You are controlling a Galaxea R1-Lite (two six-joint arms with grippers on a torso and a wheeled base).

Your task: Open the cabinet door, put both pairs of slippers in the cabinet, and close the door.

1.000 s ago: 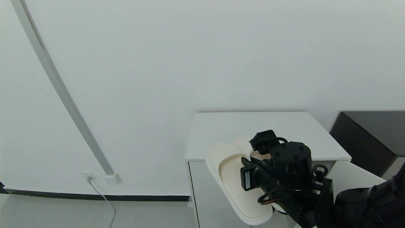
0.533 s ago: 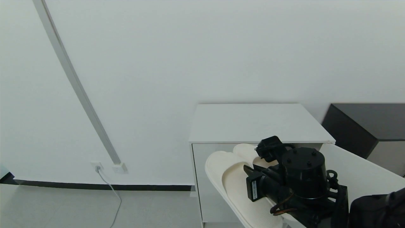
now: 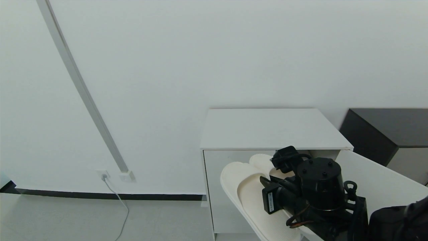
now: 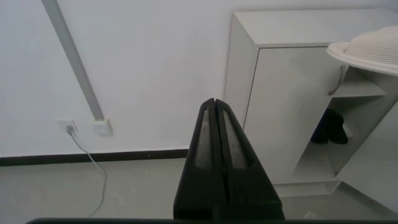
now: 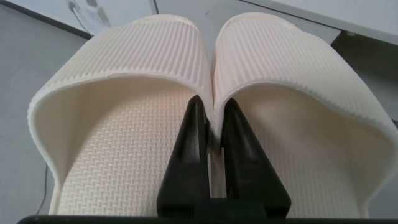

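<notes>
- Your right gripper [image 5: 213,109] is clamped on the pair of cream slippers [image 3: 249,195], with its fingers pinching the two inner edges together.
- The slippers hang in the air just in front of the white cabinet [image 3: 271,129], toes toward it, not yet inside.
- The cabinet door [image 3: 378,180] stands swung out to the right.
- Your left gripper [image 4: 215,134] is empty, fingers pressed together, left of the cabinet.
- A dark object [image 4: 329,127] sits on a lower shelf; you cannot tell what it is.
</notes>
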